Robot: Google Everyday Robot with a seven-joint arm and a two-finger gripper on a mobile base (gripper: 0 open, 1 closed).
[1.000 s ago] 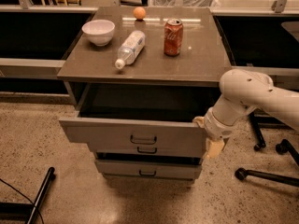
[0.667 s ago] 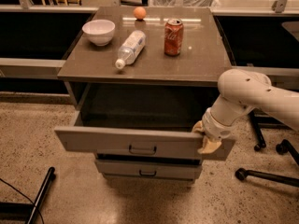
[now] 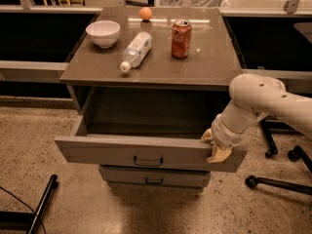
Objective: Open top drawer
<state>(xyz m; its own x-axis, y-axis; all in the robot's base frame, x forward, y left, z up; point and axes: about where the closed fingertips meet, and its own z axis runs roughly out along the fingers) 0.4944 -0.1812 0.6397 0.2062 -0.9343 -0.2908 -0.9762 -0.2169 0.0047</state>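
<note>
The top drawer [image 3: 112, 152] is pulled well out of the gray cabinet. Its front carries a small black loop handle [image 3: 148, 161] at the centre, and its plain gray inside [image 3: 146, 113] holds nothing. My gripper [image 3: 214, 147] is at the right end of the drawer front, straddling its top edge. One beige finger [image 3: 219, 154] lies against the outer face and the other sits on the inner side. The white arm [image 3: 258, 104] reaches in from the right.
A lower, narrower drawer [image 3: 153, 177] is shut beneath. On the cabinet top [image 3: 204, 57] stand a white bowl [image 3: 103, 33], a lying plastic bottle [image 3: 136, 50], a red soda can [image 3: 181, 31] and an orange [image 3: 145, 13]. Chair wheels [image 3: 273, 152] are at the right, a black leg [image 3: 41, 204] at the left.
The top drawer has slid further out toward the camera, and my gripper has moved with its right end.
</note>
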